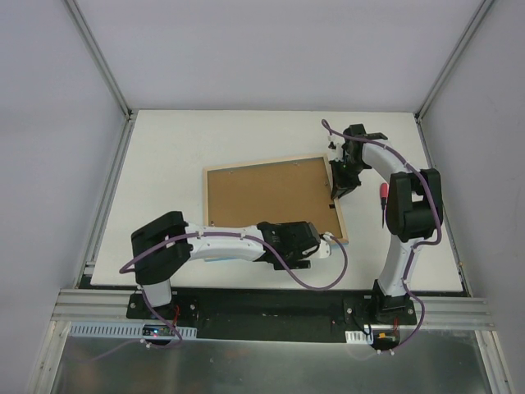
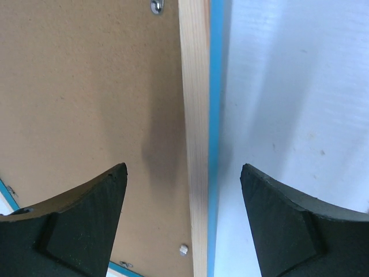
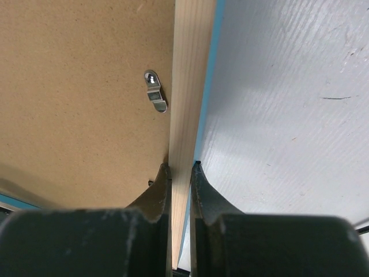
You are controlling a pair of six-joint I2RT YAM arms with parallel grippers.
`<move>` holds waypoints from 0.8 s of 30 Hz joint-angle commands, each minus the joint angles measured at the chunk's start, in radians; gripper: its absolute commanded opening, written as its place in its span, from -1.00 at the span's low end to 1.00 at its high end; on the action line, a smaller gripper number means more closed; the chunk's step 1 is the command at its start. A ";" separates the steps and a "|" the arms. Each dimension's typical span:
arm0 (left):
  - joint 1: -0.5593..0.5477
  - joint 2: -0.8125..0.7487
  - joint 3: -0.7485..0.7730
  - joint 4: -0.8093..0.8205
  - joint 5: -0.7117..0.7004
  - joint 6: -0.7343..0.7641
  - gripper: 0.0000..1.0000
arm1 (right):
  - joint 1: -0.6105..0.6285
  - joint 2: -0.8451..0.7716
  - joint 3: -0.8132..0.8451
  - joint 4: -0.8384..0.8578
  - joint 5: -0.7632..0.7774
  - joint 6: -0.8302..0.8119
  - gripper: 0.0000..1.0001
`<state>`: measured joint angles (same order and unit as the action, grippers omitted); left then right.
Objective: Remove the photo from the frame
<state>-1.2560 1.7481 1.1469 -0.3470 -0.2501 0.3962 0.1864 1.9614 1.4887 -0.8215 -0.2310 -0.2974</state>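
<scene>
Frame [image 3: 187, 86] lies face down; right hand [image 3: 180, 168] pinches its wood edge, left hand [image 2: 183, 173] spread over it. Next, likely: close left hand on frame's edge.

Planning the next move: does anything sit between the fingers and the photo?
Yes: the plain brown backing board fills the face-down turquoise wood-edged frame, with a small metal turn clip turned clear of the edge; no photo shows.

The overhead camera looks down from the near side across the whole table [image 1: 164, 148]. Each wrist camera hangs close over the frame [image 1: 265, 162], facing along a wooden edge seen overhead too.
</scene>
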 commanded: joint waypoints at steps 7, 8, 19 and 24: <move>-0.020 0.126 -0.041 0.183 -0.290 0.012 0.97 | -0.018 -0.032 0.056 -0.056 -0.136 0.014 -0.99; -0.023 0.136 -0.048 0.201 -0.319 0.016 0.98 | -0.019 -0.033 0.058 -0.056 -0.140 0.015 -0.99; -0.095 0.208 -0.141 0.382 -0.468 0.104 0.89 | -0.045 -0.039 0.054 -0.061 -0.202 0.024 -0.99; -0.108 0.240 -0.160 0.442 -0.505 0.144 0.72 | -0.050 -0.038 0.061 -0.068 -0.212 0.023 -0.99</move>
<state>-1.3640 1.9125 1.0462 0.0719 -0.7773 0.5240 0.1402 1.9614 1.4998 -0.8265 -0.3038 -0.2989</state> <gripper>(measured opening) 0.895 0.080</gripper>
